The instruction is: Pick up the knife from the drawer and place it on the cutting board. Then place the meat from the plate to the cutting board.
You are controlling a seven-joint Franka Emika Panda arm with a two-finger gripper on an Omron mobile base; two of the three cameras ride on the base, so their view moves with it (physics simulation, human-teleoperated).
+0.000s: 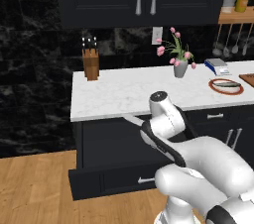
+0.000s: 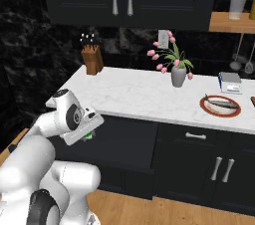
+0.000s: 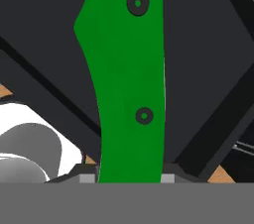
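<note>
Above open drawer (image 1: 94, 181), tool (image 3: 130, 176) grips knife (image 3: 126, 84)

The white arm is folded low in front of the drawer (image 1: 114, 176), its elbow bent and the wrist turned down toward the drawer opening. In the right base view the gripper (image 2: 88, 134) sits just under the counter edge. In the hand view its two dark fingertips (image 3: 87, 177) press on both sides of the green handle of the knife (image 3: 129, 79).
</note>
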